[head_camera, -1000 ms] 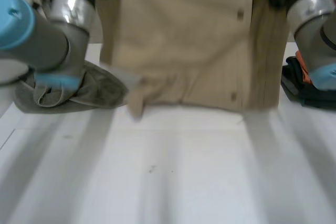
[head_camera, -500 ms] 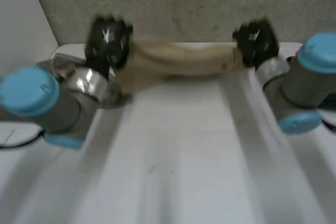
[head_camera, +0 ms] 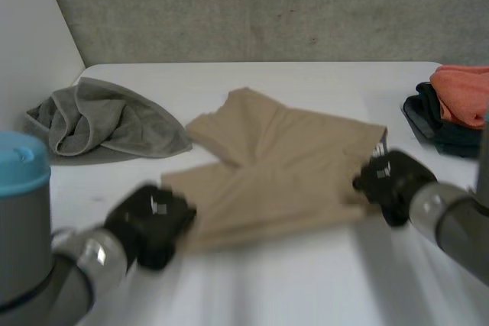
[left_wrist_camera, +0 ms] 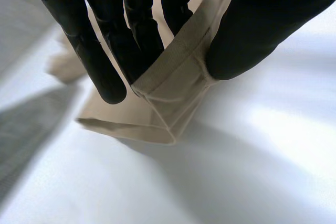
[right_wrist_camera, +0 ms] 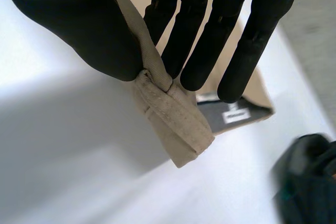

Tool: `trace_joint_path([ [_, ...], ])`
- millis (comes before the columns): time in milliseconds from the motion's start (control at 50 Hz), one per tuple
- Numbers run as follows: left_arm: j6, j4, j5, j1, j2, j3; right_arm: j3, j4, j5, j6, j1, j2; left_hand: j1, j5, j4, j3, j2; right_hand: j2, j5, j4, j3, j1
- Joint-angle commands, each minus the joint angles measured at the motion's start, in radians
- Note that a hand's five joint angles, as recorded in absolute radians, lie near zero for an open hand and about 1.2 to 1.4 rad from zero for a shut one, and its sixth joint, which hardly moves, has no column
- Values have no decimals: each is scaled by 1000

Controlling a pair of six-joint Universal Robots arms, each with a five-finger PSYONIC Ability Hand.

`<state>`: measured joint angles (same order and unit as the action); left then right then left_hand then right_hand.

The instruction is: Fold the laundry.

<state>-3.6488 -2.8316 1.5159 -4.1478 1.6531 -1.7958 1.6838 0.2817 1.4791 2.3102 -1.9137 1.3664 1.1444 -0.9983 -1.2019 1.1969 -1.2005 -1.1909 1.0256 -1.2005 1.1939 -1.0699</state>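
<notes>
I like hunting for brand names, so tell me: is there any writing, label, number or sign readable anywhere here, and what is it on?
No text can be read here.
White label with a dark patch inside the tan garment, beside the right hand's fingers: its printing is too blurred to read.

White table point(head_camera: 306, 280), grey wall point(head_camera: 267, 9) behind, crumpled grey towel point(head_camera: 107, 120) left, orange cloth point(head_camera: 462, 91) atop dark stack point(head_camera: 429, 124) right
</notes>
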Motion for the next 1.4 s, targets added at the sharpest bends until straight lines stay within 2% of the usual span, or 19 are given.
trace_joint_path([
  [20, -70, 351, -5, 175, -50, -27, 198, 255, -11, -201, 31, 149, 252, -223, -194, 199, -196, -205, 196, -196, 202, -326],
  [100, -82, 292, 3, 216, -39, 9, 225, 228, -10, -212, 47, 160, 252, -223, -194, 199, -196, -205, 196, -196, 202, -326],
  [240, -119, -27, 4, 94, 131, 180, 139, 58, -13, -146, 56, 131, 252, -223, -194, 199, -196, -205, 196, -196, 202, -326],
  [340, -172, -279, 6, 66, 292, 335, 27, -131, 30, -10, 44, -39, 252, -223, -194, 199, -196, -205, 196, -196, 202, -326],
  [440, -237, -559, 1, 22, 512, 511, -51, -294, 104, 11, 35, -150, 252, -223, -194, 199, -196, -205, 196, -196, 202, -326],
  [680, -266, -930, -42, -3, 838, 748, -269, -588, 153, 38, 19, -428, 252, -223, -194, 199, -196, -205, 196, -196, 202, -326],
  [700, -264, -943, -45, -3, 844, 751, -276, -610, 153, 43, 18, -435, 252, -223, -194, 199, -196, -205, 196, -196, 202, -326],
  [720, -261, -960, -45, -2, 849, 748, -277, -639, 155, 54, 18, -440, 252, -223, -194, 199, -196, 293, -303, 303, -297, 173],
  [760, -255, -982, -46, 1, 847, 728, -279, -654, 159, 64, 18, -440, -823, 851, 880, -876, 879, 1016, -1026, 1026, -1019, 895],
  [780, -251, -989, -46, 3, 846, 716, -276, -656, 159, 70, 18, -437, -970, 998, 1027, -1022, 1026, 1016, -1026, 1026, -1019, 895],
  [800, -249, -997, -48, 6, 841, 699, -263, -651, 158, 86, 19, -429, -830, 859, 888, -883, 886, 1016, -1026, 1026, -1019, 895],
  [820, -241, -1006, -48, 17, 826, 670, -256, -648, 158, 96, 22, -425, -970, 998, 1027, -1022, 1026, 1016, -1026, 1026, -1019, 895],
  [940, -203, -1036, -37, 43, 705, 563, -153, -541, 135, 204, 32, -261, -970, 998, 1027, -1022, 1026, 1016, -1026, 1026, -1019, 895],
  [1020, -156, -1028, -29, 46, 654, 480, -58, -373, 34, 320, 50, -149, -970, 998, 1027, -1022, 1026, 1016, -1026, 1026, -1019, 895],
  [1120, -16, -1000, 0, 41, 510, 351, 39, -285, -72, 367, 148, -144, -970, 998, 1027, -1022, 1026, 939, -948, 948, -942, 818],
  [1240, 151, -910, -3, 46, 432, 288, 103, -352, -111, 370, 191, -155, -970, 998, 1027, -1022, 1026, 851, -860, 860, -854, 730],
  [1320, 234, -807, -5, 46, 386, 279, 117, -433, -83, 359, 197, -191, -970, 998, 1027, -1022, 1026, 201, -210, 210, -204, 80],
  [1340, 258, -764, -6, 47, 372, 279, 117, -453, -66, 351, 203, -197, -970, 998, 1027, -1022, 1026, -201, 192, -192, 198, -322],
  [1400, 288, -707, -11, 48, 347, 279, 114, -453, -33, 308, 216, -196, -970, 998, 1027, -1022, 1026, -205, 196, -196, 202, -326],
])
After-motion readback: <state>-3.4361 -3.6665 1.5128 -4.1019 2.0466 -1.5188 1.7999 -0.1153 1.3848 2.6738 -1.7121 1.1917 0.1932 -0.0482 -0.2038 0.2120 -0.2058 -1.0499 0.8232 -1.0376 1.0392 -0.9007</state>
